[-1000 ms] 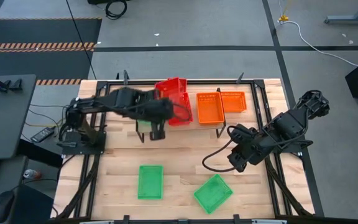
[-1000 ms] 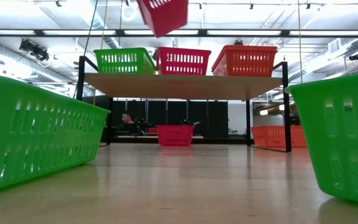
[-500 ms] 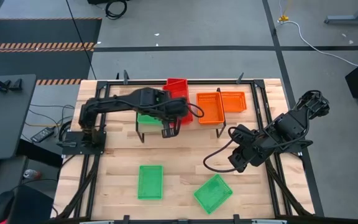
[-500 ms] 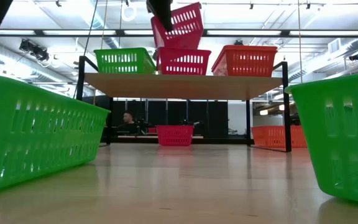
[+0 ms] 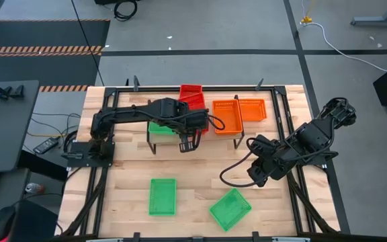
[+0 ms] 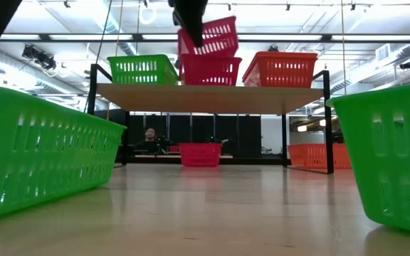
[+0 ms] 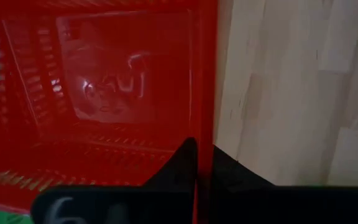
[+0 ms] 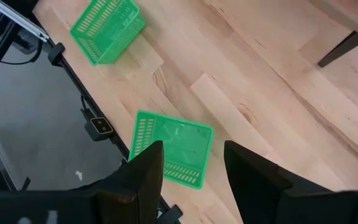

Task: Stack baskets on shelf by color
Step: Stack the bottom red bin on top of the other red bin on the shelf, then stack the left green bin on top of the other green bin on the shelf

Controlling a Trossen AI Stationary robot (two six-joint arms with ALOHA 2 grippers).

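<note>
My left gripper (image 5: 191, 132) (image 7: 201, 147) reaches over the shelf (image 6: 205, 89) and is shut on a red basket (image 6: 211, 37), which tilts above the red basket (image 6: 210, 70) standing on the plank. A green basket (image 6: 143, 69) and an orange basket (image 6: 282, 69) stand on the shelf to either side. Two more green baskets (image 5: 162, 196) (image 5: 230, 208) lie on the near part of the table. My right gripper (image 5: 256, 172) (image 8: 191, 165) hangs open over the table's right side, touching nothing. My left gripper pinches the held red basket's wall at its rim (image 7: 205, 127), one finger inside the basket and one outside. The fingers come from above, at the basket's near side. The basket is tilted, its lower edge (image 6: 212, 54) at the rim of the shelf's red basket.
Behind the shelf on the table sit another red basket (image 6: 199, 154) and an orange basket (image 5: 252, 109). The shelf's black legs (image 5: 237, 144) stand ahead of my right arm. Bare wood lies between the shelf and the green baskets. A person shows far off in the room.
My left gripper has carried the red basket toward the table's right and down, from high above the shelf to just over the shelf's red basket. The basket has stayed tilted in the shut fingers.
</note>
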